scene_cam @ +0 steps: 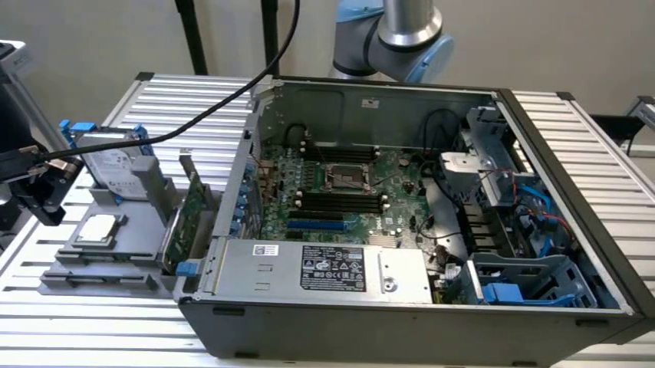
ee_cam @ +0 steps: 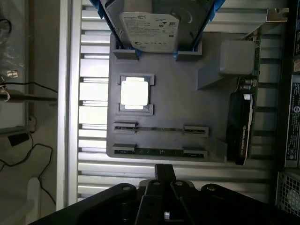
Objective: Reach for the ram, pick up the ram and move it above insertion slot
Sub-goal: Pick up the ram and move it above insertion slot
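Observation:
Two thin green ram sticks stand edge-up in the holders of a grey fixture, one nearer my gripper and one just behind it. My black gripper hangs over the slatted table a little short of the nearer stick, touching nothing, and its fingers look shut. In the exterior view the gripper is at the far left, beside the fixture. The black memory slots lie in the middle of the motherboard inside the open computer case.
The fixture also carries a hard drive in a blue bracket, a processor chip and a tall green expansion card next to the case. A black cable hangs in the air above the slatted table, down to the gripper.

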Robot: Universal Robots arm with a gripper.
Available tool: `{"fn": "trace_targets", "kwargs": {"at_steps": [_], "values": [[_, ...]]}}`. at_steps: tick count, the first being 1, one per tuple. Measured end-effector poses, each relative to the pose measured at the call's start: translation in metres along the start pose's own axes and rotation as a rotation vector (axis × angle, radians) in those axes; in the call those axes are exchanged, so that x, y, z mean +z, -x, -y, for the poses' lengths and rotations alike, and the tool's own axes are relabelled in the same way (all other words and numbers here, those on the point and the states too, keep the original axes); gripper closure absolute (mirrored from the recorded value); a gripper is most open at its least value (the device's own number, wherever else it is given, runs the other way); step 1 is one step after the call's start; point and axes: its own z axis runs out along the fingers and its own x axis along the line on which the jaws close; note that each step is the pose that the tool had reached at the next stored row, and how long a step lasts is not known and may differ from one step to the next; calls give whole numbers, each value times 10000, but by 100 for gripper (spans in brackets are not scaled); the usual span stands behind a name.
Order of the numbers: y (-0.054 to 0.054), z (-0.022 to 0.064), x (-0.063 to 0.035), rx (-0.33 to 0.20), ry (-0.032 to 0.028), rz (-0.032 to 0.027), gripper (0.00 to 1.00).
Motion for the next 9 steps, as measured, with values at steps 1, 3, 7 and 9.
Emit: {"fn": "trace_targets", "kwargs": {"at_steps": [1,3,7,9], "values": [[0,0,0,0,0,0,89],[0,0,0,0,0,0,89],[3,0,0,0,0,0,89],[8,0,1,-126,-3,-3,89]]}}
